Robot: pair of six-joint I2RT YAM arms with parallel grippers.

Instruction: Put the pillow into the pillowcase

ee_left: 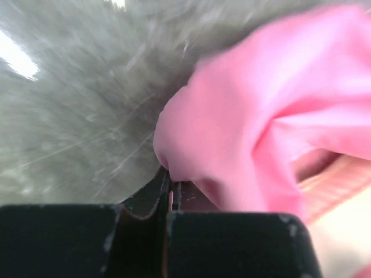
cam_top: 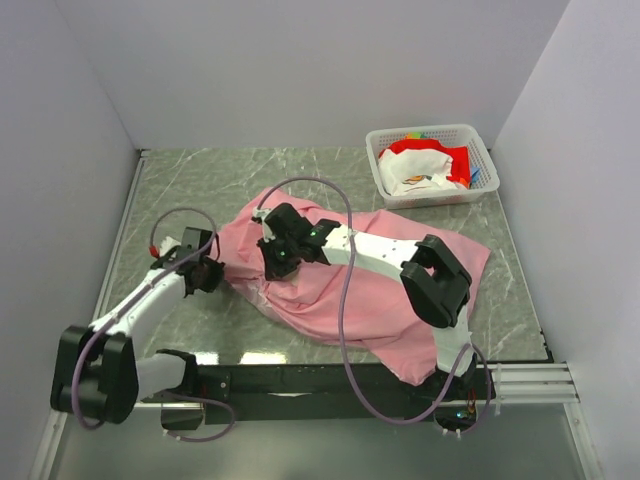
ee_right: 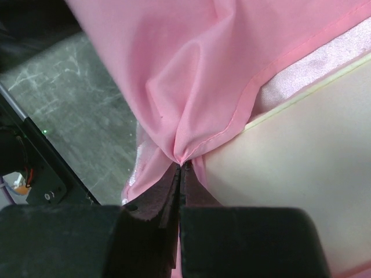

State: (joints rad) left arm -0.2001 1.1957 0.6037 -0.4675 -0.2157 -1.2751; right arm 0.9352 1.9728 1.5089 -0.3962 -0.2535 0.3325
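The pillowcase (cam_top: 385, 300) lies as a crumpled pink mound across the middle of the grey marbled counter (cam_top: 180, 180). One end reaches toward the counter's near right corner, where it hangs slightly over the near edge.

The left gripper (cam_top: 212, 272) sits at the mound's left end, on the side toward the counter's left edge. In the left wrist view its jaws are pressed together. A rounded fold of pink fabric meets their tips, and a thin sliver of pink shows in the seam between them, so it has the fabric pinched.

The right gripper (cam_top: 278, 262) is on top of the mound, toward its far left part. The right wrist view shows its jaws fully closed on a small gathered pinch of the pillowcase at the hemmed edge.

The pillow (ee_right: 301, 174) shows as a cream surface just beneath that hem. It lies partly under the pink fabric, and its edge is exposed at the opening.

A white basket (cam_top: 430, 200) holding red and white cloth (cam_top: 420, 165) stands at the far right corner, apart from the pillowcase.
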